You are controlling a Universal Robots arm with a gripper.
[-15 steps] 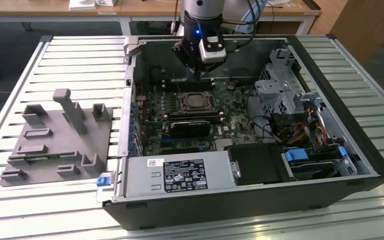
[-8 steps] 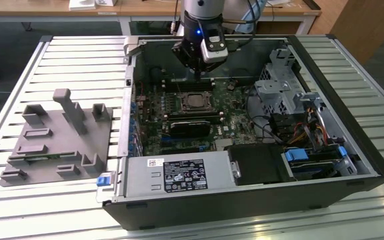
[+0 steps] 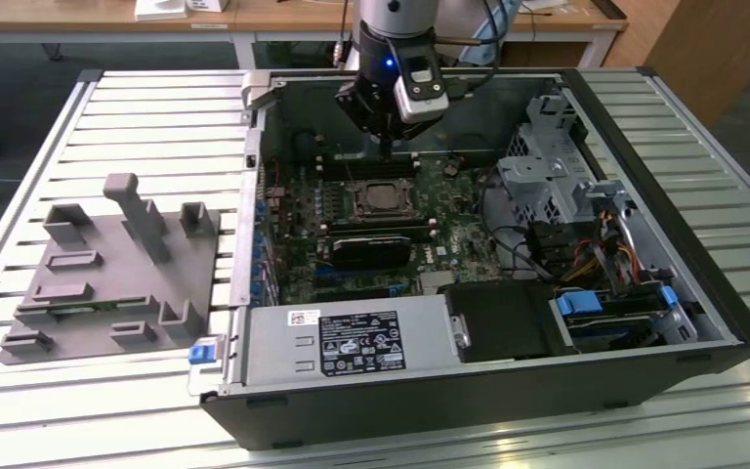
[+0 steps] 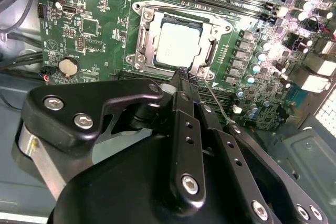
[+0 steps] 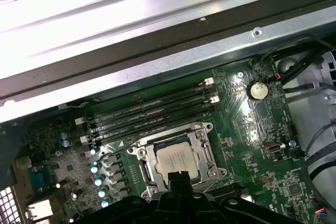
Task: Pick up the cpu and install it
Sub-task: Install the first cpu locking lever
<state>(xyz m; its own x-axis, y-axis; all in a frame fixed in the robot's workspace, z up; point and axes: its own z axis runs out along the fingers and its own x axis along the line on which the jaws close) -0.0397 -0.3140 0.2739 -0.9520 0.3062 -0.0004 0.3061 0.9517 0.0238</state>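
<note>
The cpu (image 4: 178, 43) is seen seated in the motherboard socket (image 4: 140, 40), inside the computer case (image 3: 636, 147). The gripper (image 4: 182, 74) is held just above it, fingers together, apparently empty. An unlatched socket frame could let the chip shift.

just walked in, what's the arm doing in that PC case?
CPU install. The cpu already lies in the motherboard socket, whose metal frame surrounds it. The arm's hand is shut and empty, hovering above the socket's edge inside the open computer case. The grey fixture sits on the table at the exterior view's left.
</note>
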